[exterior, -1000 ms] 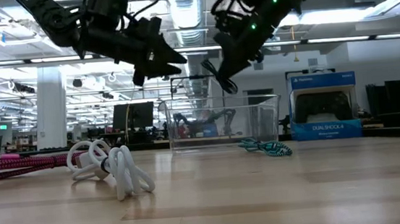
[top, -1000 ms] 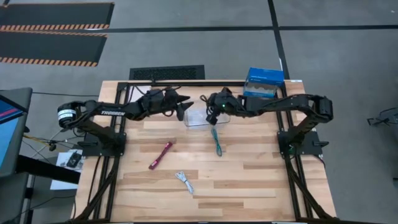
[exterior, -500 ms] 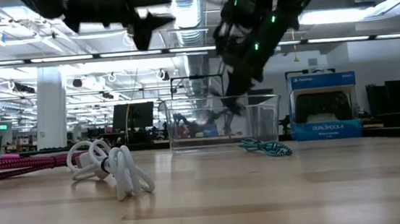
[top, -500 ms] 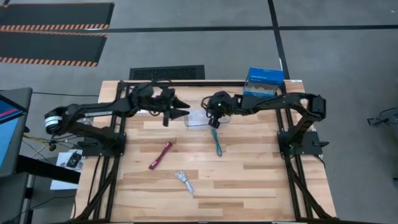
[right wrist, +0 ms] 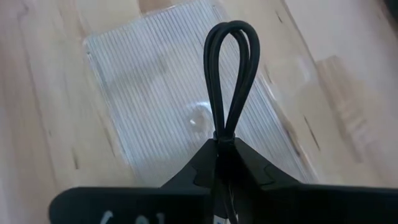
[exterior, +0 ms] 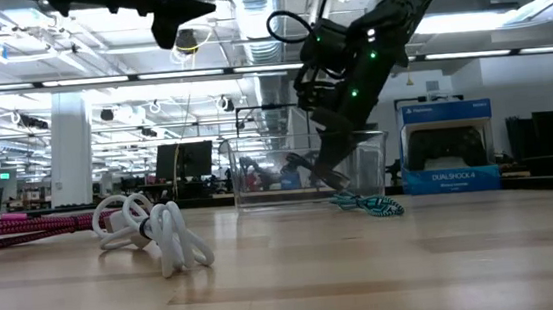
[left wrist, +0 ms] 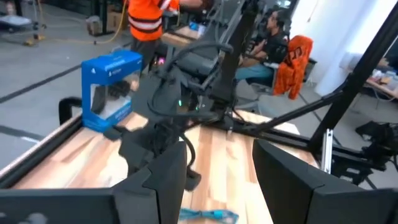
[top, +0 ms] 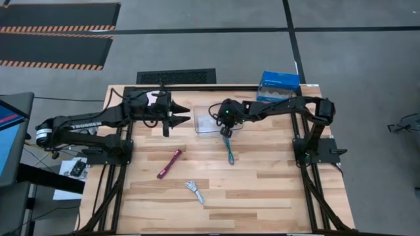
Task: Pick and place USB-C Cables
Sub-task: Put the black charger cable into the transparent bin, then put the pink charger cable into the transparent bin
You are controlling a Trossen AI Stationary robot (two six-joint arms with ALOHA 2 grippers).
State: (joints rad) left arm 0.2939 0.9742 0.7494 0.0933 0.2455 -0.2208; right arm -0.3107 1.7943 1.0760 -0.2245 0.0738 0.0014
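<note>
My right gripper (right wrist: 225, 146) is shut on the black cable (right wrist: 230, 68) and points steeply down over the clear bin (top: 209, 124); in the low view it reaches down behind the bin's wall (exterior: 308, 167). My left gripper (top: 181, 115) hangs open and holds nothing, high above the table, left of the bin. The teal cable (top: 229, 149) lies on the wood just near of the bin. Farther toward the near edge lie the dark red cable (top: 169, 163) and the white cable (top: 194, 191). My right gripper pinches the black cable bundle between its two fingertips, just below its looped end (right wrist: 224, 134). The fingers come from above, slanting down, and lie along the bundle. The loop sticks out past the fingertips over the bin's ribbed floor (right wrist: 149, 93); whether it touches the floor I cannot tell.
A blue box (top: 279, 85) stands at the far edge, right of the bin. Bare wood lies across the near half of the table around the cables. People show in the room beyond the table in the left wrist view.
My right gripper has sunk toward the bin and tipped further down, carrying the black cable from above the bin's rim to inside its walls. My left gripper has risen and drawn back toward the table's left edge, staying open.
</note>
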